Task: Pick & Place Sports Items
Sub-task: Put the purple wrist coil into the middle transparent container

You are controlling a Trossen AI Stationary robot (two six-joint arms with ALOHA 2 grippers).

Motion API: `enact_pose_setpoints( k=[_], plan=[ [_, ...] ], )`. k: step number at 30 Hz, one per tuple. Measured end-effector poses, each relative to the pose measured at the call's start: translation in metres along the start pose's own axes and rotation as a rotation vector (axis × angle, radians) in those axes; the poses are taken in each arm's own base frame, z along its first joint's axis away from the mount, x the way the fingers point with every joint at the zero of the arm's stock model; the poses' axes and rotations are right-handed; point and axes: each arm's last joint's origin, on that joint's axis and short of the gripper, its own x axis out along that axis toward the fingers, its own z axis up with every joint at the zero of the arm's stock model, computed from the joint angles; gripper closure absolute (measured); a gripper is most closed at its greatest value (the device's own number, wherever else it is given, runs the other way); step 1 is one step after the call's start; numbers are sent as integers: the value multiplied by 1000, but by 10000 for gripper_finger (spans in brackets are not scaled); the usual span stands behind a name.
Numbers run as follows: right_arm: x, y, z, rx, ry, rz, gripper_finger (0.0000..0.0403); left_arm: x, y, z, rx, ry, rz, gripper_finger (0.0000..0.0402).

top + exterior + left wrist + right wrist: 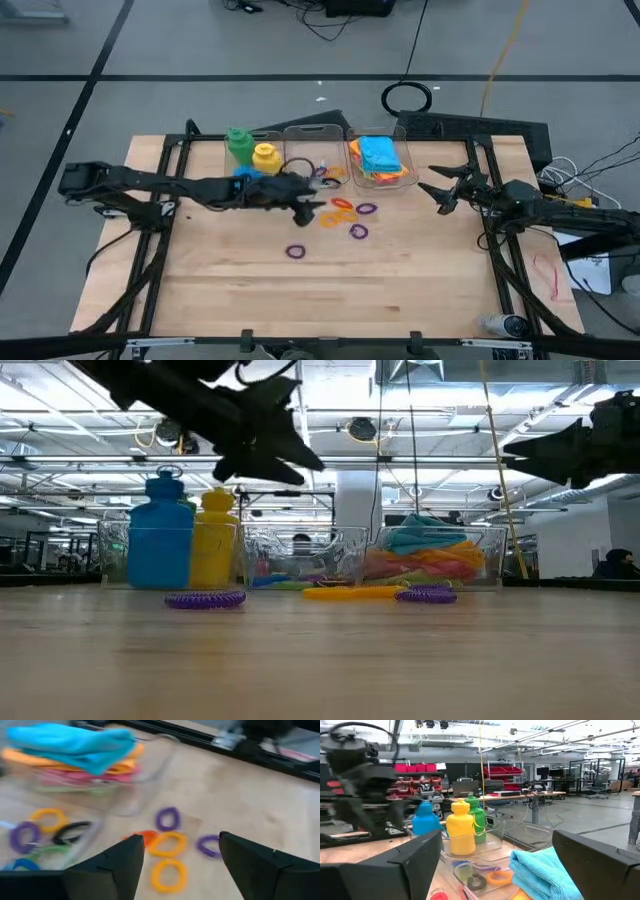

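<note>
While the left gripper (318, 207) hovers above the loose rings on the table (420, 290), we see its two fingers (110, 870) standing apart with nothing between them. We take the middle clear bin (312, 135) as our landmark. Just in front of it, toward the table's near edge, lie the loose rings (345, 212): orange, yellow and purple ones clustered under and beside the left gripper, and one purple ring (295, 251) farther out from the bin, on its own. Inside that middle bin we make out more rings (47, 817), among them purple, yellow, green and a dark one.

On one side of the middle bin, another clear bin (385, 175) holds the folded cloths (378, 155) in a stack, blue on top, with orange, pink and green beneath. On the bin's other side stand the green bottle (238, 143) and the yellow bottle (264, 156), touching or nearly so; the blue bottle (160, 535) stands just beside them, partly hidden under the left arm from above.

The right gripper (440, 190) waits well beyond the cloth bin, away from the middle bin, raised above the table. Its fingers (385, 870) stand wide apart and hold nothing.
</note>
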Motion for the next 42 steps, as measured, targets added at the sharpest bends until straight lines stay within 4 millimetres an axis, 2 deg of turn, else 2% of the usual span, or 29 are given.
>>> enact_pose_setpoints(
  k=[11,18,30,36,42],
  plan=[
    [0,0,0,0,0,0,112,-13,-43,-24,77,97,-148,185],
    [0,0,0,0,0,0,112,-8,-57,-58,194,240,-40,186],
    [0,0,0,0,0,0,112,39,-57,-117,147,492,-1,186],
    [0,0,0,0,-1,0,112,49,-57,-130,128,546,-12,186],
    [0,0,0,0,0,0,112,52,-54,-132,132,559,-8,186]
  ],
)
